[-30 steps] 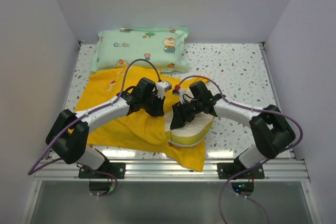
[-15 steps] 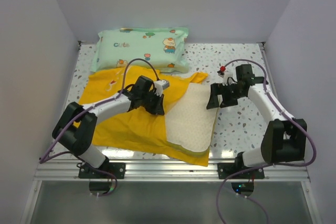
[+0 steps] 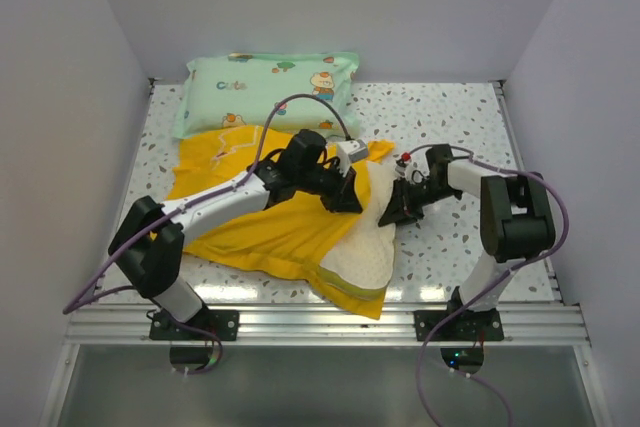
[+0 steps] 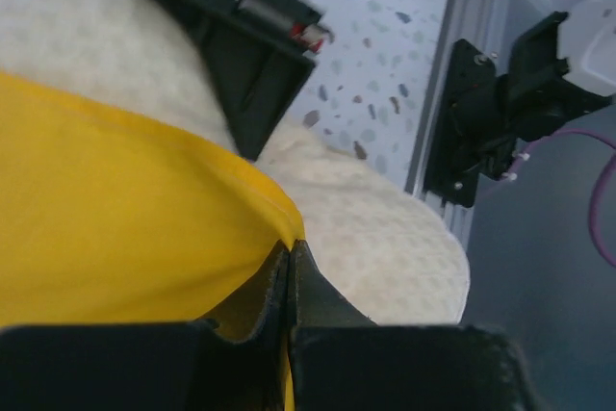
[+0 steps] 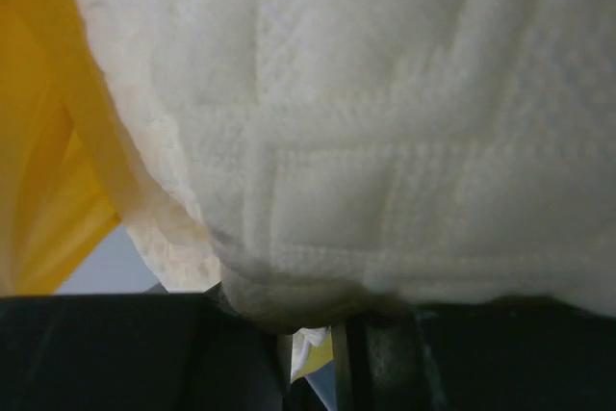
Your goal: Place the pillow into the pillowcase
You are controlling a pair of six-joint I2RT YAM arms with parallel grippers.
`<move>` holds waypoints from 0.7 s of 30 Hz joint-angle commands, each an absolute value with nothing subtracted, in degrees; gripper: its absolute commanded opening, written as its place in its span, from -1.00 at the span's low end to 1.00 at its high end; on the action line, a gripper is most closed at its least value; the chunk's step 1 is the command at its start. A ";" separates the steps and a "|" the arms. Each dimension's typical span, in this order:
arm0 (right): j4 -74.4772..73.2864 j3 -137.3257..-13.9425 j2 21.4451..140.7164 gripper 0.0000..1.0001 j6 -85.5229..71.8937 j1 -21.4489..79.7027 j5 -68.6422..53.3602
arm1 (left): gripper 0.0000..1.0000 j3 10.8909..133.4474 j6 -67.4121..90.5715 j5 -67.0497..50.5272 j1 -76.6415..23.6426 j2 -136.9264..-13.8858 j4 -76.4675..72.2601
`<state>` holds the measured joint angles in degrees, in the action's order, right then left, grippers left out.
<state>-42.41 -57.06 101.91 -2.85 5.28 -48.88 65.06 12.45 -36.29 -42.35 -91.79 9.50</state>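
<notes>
At the near edge of the desk (image 3: 450,127), the cream-white pillow (image 3: 365,252) is seen lying partly inside the yellow pillowcase (image 3: 270,227). Its near right corner and right side are exposed, and yellow fabric is spread under and over the rest.

Just beyond, the left fingers (image 4: 291,271) are pressed fully together on the hem of the pillowcase mouth, which is held lifted over the pillow's textured face. To the right of them, the right fingers (image 3: 390,213) are set against the pillow's right edge. In the right wrist view that edge is seen dipping between them, so they are judged to be narrowed onto the pillow, though the contact itself is largely hidden.

The step in hand is judged to be the insertion itself, with the mouth held open by one arm and the pillow gripped by the other. The next move calls for the pillow to be pushed leftward, deeper into the case, while the hem is kept raised and drawn to the right over it.

At the far edge a mint-green pillow (image 3: 270,92) is laid flat. Blue lettering on it may read "Cute", but this cannot be confirmed. No writing can be read on the pillowcase; only thin white marks are seen.
</notes>
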 commanded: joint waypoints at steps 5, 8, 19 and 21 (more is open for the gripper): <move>-8.98 -48.08 89.32 -1.00 -28.03 9.84 -64.69 | -1.00 71.99 16.43 -44.47 -47.90 -96.59 -3.86; -13.33 -48.51 89.46 -1.00 -22.44 9.76 -62.14 | -1.00 66.30 15.91 -45.96 -46.76 -95.11 -2.03; -42.45 -54.66 86.49 0.23 10.02 3.00 -53.09 | 0.26 66.08 -4.67 -39.64 -34.67 -84.20 21.62; -43.33 -56.42 85.70 0.78 9.33 1.06 -50.55 | 0.39 72.22 -6.49 -37.80 -33.31 -86.56 22.93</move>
